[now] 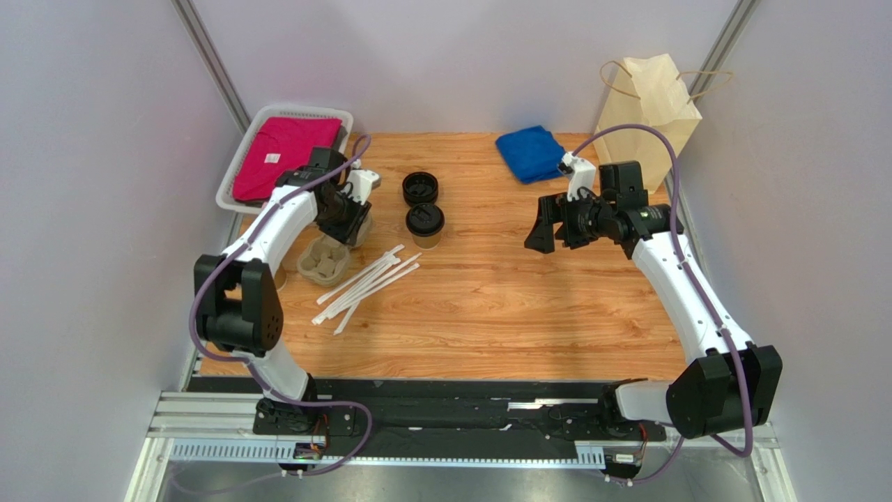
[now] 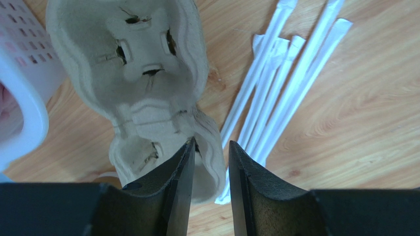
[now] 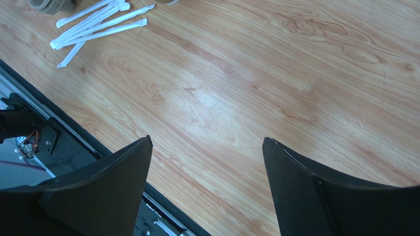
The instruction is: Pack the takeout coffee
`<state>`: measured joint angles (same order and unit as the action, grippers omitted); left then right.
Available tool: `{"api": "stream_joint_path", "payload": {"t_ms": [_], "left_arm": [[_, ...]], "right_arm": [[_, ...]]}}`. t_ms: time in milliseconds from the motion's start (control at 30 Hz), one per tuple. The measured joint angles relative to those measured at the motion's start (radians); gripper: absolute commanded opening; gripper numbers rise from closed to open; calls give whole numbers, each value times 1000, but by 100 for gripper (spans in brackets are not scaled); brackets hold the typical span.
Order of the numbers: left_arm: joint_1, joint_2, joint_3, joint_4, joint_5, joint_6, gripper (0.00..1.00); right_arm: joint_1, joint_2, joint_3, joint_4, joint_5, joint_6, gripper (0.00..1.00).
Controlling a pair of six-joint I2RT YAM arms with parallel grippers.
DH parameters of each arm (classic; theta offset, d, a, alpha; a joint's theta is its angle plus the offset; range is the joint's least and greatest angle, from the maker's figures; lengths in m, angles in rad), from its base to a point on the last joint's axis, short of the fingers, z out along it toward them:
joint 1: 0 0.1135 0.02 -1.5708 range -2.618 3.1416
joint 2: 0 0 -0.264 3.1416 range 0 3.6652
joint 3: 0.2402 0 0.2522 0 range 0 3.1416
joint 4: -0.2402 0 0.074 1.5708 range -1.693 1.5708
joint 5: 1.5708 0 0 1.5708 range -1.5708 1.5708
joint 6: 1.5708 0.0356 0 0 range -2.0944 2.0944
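- table (image 3: 222, 98): wood-grain top, smooth, with a faint sheen.
- cup carrier (image 2: 148, 73), left: moulded paper pulp, matt and rough.
- straws (image 2: 276, 98): white paper wrappers, creased.
- takeout coffee (image 1: 425, 223): tan paper cup, black plastic lid.
- basket (image 1: 239, 162), far left: white perforated plastic, holding pink cloth (image 1: 283, 146).
- blue cloth (image 1: 531, 152), far side: soft fabric.
- bag (image 1: 649, 115), far right: tan paper, matt.
- right gripper (image 3: 207, 140): black, matt, finely grainy fingers.

White arms (image 1: 277, 225), black joints (image 1: 241, 309), purple cables (image 1: 628, 128)

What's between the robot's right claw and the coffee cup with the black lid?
Nothing. Only bare wooden table lies between the right gripper and the takeout coffee. The top view shows this.
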<state>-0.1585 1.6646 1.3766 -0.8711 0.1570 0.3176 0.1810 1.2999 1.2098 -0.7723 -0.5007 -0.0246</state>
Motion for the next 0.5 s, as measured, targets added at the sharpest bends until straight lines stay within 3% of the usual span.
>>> {"api": "stream_joint_path", "payload": {"t_ms": [200, 500], "left_arm": [[-19, 111, 47, 26, -44, 51, 39], [-44, 158, 74, 45, -77, 106, 35]], "right_arm": [[0, 0, -1, 0, 5, 2, 88], [0, 0, -1, 0, 6, 2, 88]]}}
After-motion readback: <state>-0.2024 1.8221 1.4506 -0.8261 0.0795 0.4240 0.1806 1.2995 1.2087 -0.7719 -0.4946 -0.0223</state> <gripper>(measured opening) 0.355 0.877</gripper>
